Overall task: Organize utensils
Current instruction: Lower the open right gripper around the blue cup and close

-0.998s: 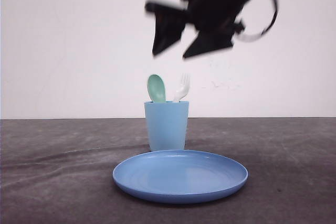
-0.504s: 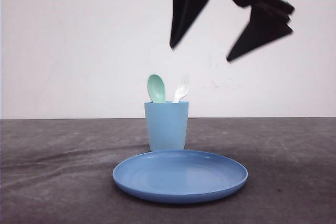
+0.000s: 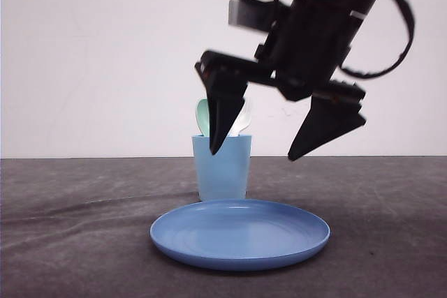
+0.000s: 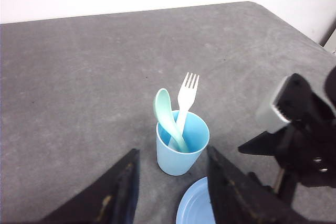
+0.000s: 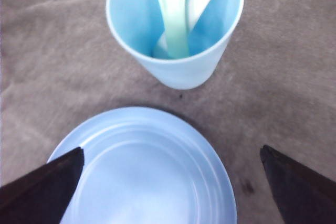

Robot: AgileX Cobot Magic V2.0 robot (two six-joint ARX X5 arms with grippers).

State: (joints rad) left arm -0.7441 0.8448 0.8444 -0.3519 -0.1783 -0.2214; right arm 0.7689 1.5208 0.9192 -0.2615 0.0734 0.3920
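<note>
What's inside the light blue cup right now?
The cup holds a mint-green spoon and a white fork, both upright, heads above the rim, handles crossing. Their lower ends are hidden by the cup wall.

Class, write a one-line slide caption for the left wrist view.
Mint spoon and white fork stand crossed in the light blue cup on the grey table.

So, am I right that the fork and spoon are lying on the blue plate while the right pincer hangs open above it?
Not quite: the fork and spoon stand in the light blue cup, as the left wrist view shows. The blue plate holds nothing. The rest is right: the right pincer hangs open above it.
</note>
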